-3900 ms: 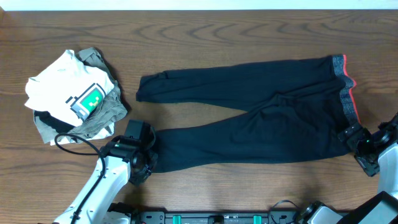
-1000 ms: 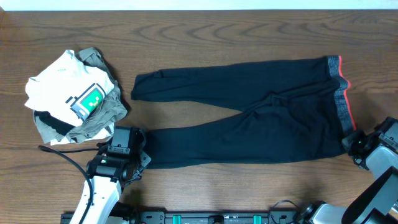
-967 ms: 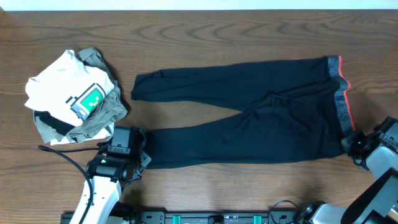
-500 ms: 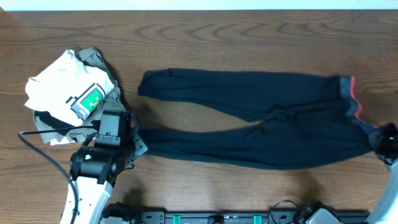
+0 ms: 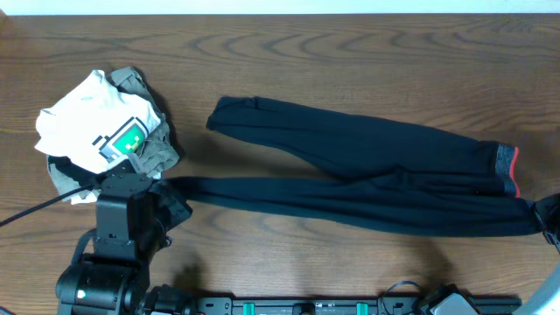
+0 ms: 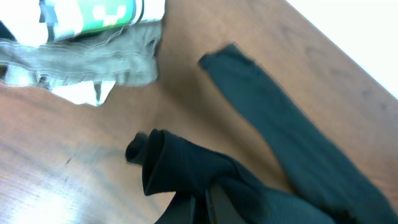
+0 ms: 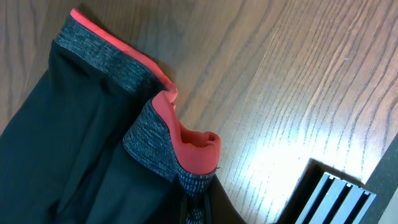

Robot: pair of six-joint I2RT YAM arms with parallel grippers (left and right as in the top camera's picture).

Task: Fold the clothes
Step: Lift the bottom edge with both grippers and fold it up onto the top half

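Dark navy pants with a grey and coral waistband lie stretched across the table. My left gripper is shut on the cuff of the near leg and holds it raised off the wood; in the left wrist view the gripper pinches the bunched cloth at the bottom edge. My right gripper is shut on the near end of the waistband, seen in the right wrist view with the gripper at the bottom. The far leg rests flat on the table.
A heap of other clothes, with a white printed shirt on top of olive and dark items, sits at the left, close to my left arm. The same heap shows in the left wrist view. The brown wooden table runs beyond.
Both grippers have risen with the near edge of the pants and pulled apart, left arm leftward, right arm rightward. The pants look narrower and tauter, and the near leg has left the table.
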